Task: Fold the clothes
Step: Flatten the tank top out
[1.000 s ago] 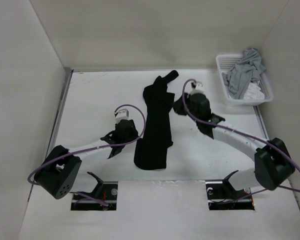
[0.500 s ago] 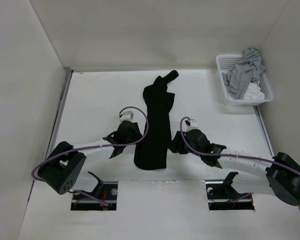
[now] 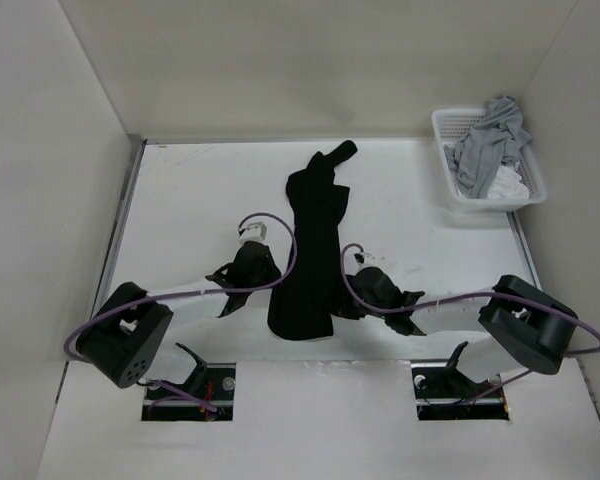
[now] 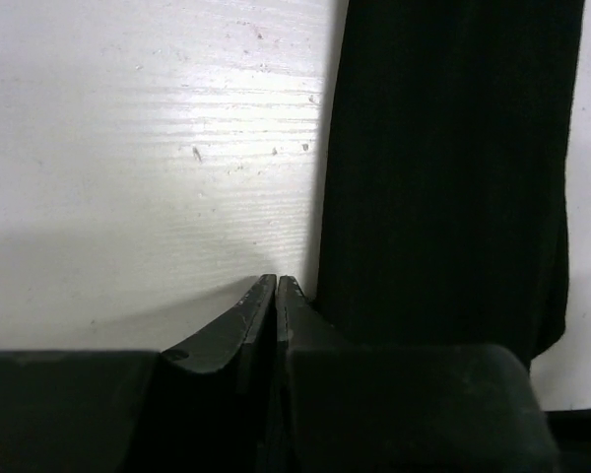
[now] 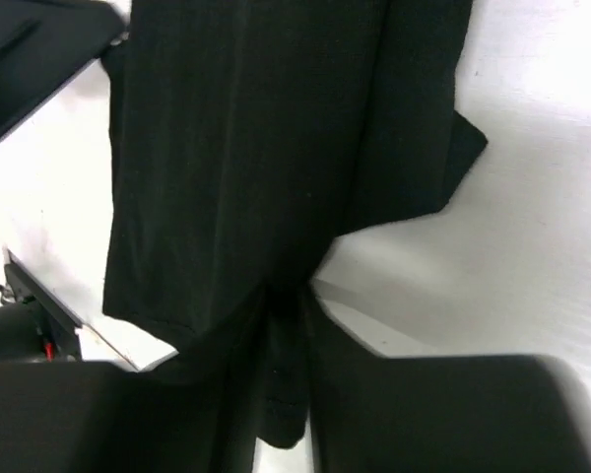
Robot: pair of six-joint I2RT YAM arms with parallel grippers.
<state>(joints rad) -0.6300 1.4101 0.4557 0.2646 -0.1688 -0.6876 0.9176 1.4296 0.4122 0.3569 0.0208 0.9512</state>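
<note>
Your bench [image 3: 180, 200] carries the clothes [image 3: 312, 250], a long black strip lying down its middle. A white basket [image 3: 442, 125] with a grey garment [image 3: 485, 140] and a white garment [image 3: 508, 183] sits at the far right corner. Your right pincer [image 5: 288, 296] is pinched narrow on the strip's near right edge. Your left pincer [image 4: 277, 281] is closing at the strip's left edge.
</note>
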